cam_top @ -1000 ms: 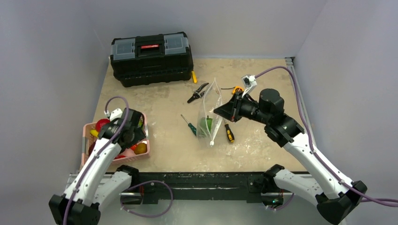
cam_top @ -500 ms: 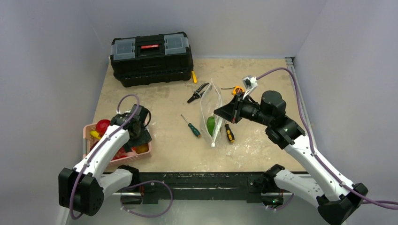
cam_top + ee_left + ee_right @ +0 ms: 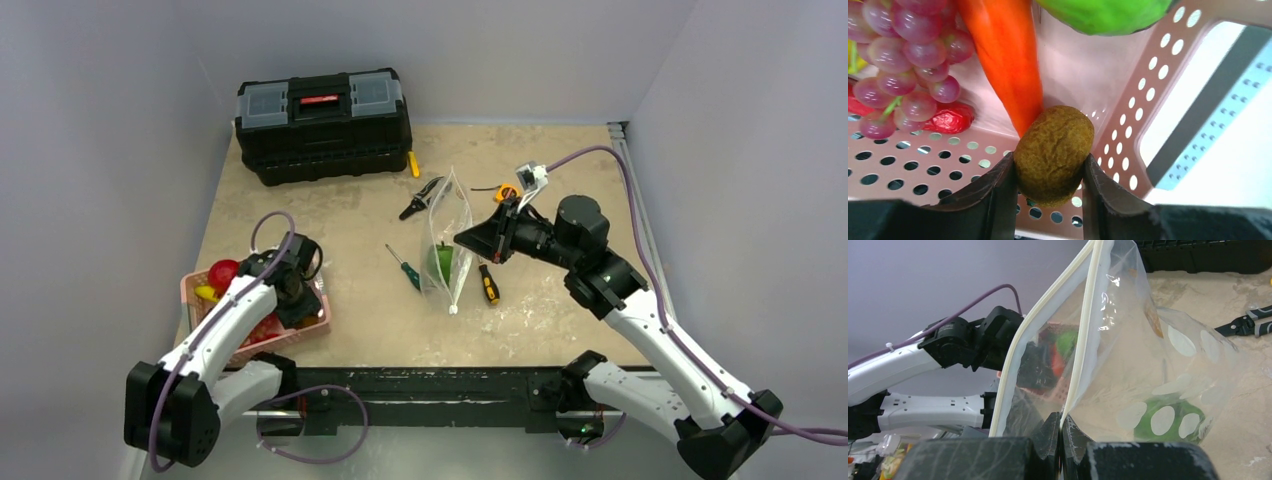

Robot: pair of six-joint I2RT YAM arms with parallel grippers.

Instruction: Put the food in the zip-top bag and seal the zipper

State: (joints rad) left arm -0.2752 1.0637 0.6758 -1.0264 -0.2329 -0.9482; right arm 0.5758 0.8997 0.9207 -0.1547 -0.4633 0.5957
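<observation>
- The left gripper (image 3: 1048, 167) is lowered into the pink basket (image 3: 1128, 125). It is partly closed, with both fingers (image 3: 993, 195) pressed against the sides of a brown kiwi (image 3: 1054, 150).
- The kiwi is seen against the perforated basket wall, touching the tip of an orange carrot (image 3: 1008, 60).
- Beside the carrot, a bunch of purple grapes (image 3: 903, 55) is seen, with a red chili (image 3: 950, 117) below it. A green fruit (image 3: 1103, 12) lies at the top edge of the wrist view.
- From above, a red round fruit (image 3: 222, 270) and a yellow banana (image 3: 207, 293) are seen at the basket's far left. The basket is set at the table's (image 3: 560, 160) near left corner.
- The right gripper (image 3: 1062, 432) is fully closed, and the rim of the zip-top bag (image 3: 1148, 365) is pinched near the middle of one side of its mouth.
- The bag is held upright near the table's middle. The two strips of the zipper (image 3: 1040, 315) are parted, so the mouth is open.
- One green pepper (image 3: 1168, 420) lies at the bottom of the bag.
- The bag is flanked by a green-handled screwdriver (image 3: 408, 270) and a yellow-and-black screwdriver (image 3: 488, 285).
- Black pliers (image 3: 422, 197) lie just beyond the bag, and a black toolbox (image 3: 322, 125) is placed at the far left.
</observation>
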